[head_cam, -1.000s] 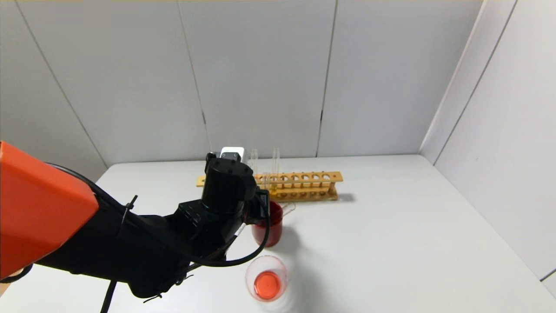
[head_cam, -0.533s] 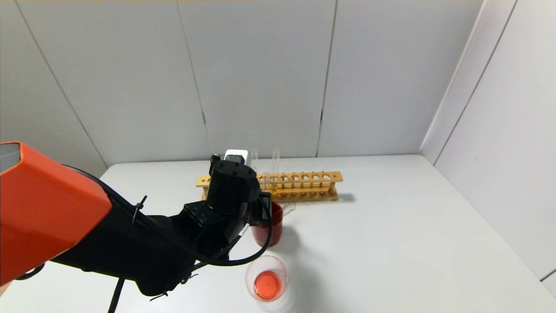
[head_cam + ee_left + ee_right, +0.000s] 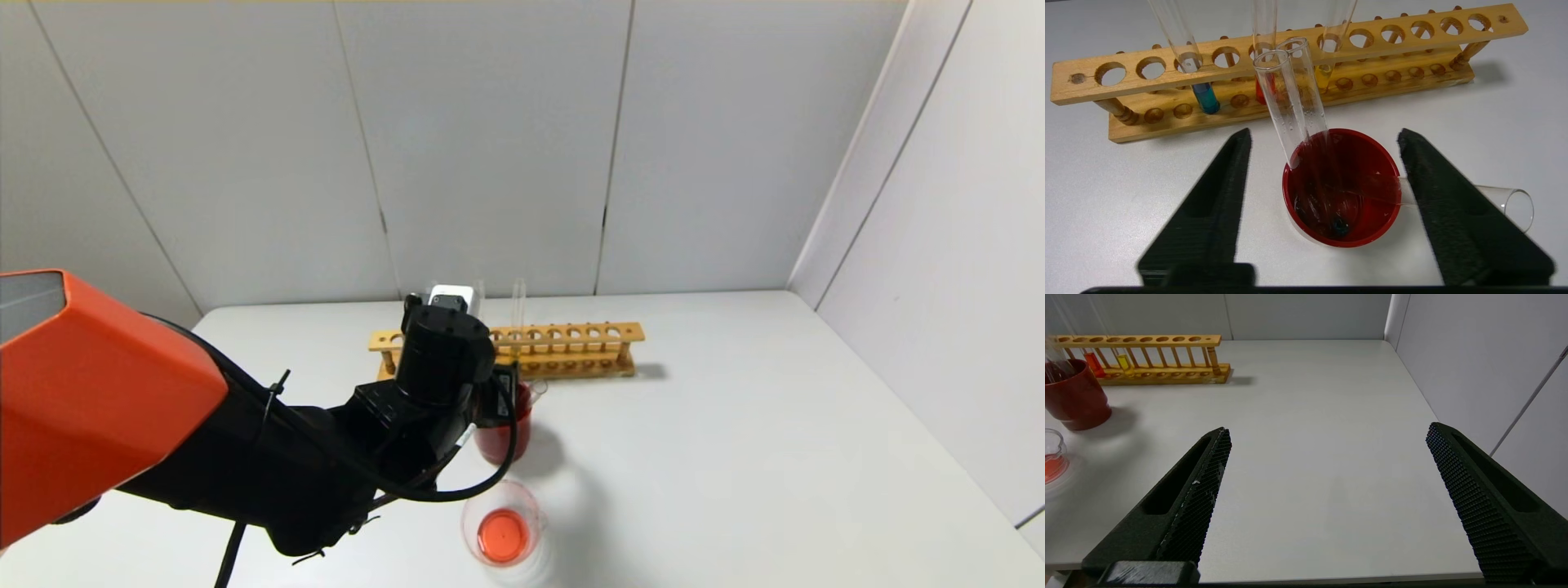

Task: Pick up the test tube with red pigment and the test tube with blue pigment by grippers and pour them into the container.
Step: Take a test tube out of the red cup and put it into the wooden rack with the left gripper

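Left gripper sits over the dark red cup, jaws spread wide to either side of the cup rim, holding nothing. Three empty clear tubes are in that cup: two lean together toward the wooden rack, mouths up above the rim, and the third lies low across the rim, its open mouth sticking out past one finger. The fingers are well above the cup, to either side of it, touching neither cup nor tubes as far as I can tell. Rack is just behind the cup, near but apart, along the far part of the white table. The test tube with blue pigment stands upright in the rack toward its left end, teal liquid at the bottom. A tube of red liquid stands a few holes along, largely behind the leaning tubes, then a yellow-liquid tube; remaining holes to the right are empty. Cannot tell whether that red one is the test tube with red pigment. The container sits close to the front table edge, near side of the red cup, apart from it, with orange-red liquid inside. Right gripper is held up at the front edge on the right, jaws wide apart, empty, wide bare tabletop ahead up to the right wall.
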{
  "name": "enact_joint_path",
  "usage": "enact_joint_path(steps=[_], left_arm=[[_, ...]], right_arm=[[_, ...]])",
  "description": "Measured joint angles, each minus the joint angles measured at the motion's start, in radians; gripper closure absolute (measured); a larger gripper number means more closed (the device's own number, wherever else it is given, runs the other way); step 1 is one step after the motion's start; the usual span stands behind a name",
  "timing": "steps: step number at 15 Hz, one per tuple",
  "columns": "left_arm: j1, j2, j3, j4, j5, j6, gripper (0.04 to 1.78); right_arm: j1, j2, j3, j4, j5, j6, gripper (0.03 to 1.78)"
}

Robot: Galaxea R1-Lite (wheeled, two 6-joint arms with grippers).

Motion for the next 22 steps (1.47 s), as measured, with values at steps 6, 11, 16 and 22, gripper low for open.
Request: enact_joint_path(steps=[6,11,16,22], left_arm=[[-0.004,-0.108,-0.001,0.016,0.014,0.101,0.07],[0.002,-0.261,0.095,0.078,0.153,0.162,0.07],[0.016,-0.304,0.333,-0.071,0.205,-0.044,0.07],[0.046,-0.277,0.425,-0.209,0.201,-0.084,0.07]], right_arm=[[0.0,0.0,0.0,0.0,0.0,0.0,0.07],[0.0,0.0,0.0,0.0,0.0,0.0,0.07],[0.001,0.0,0.0,0.0,0.0,0.0,0.07],[0.0,0.0,0.0,0.0,0.0,0.0,0.07]])
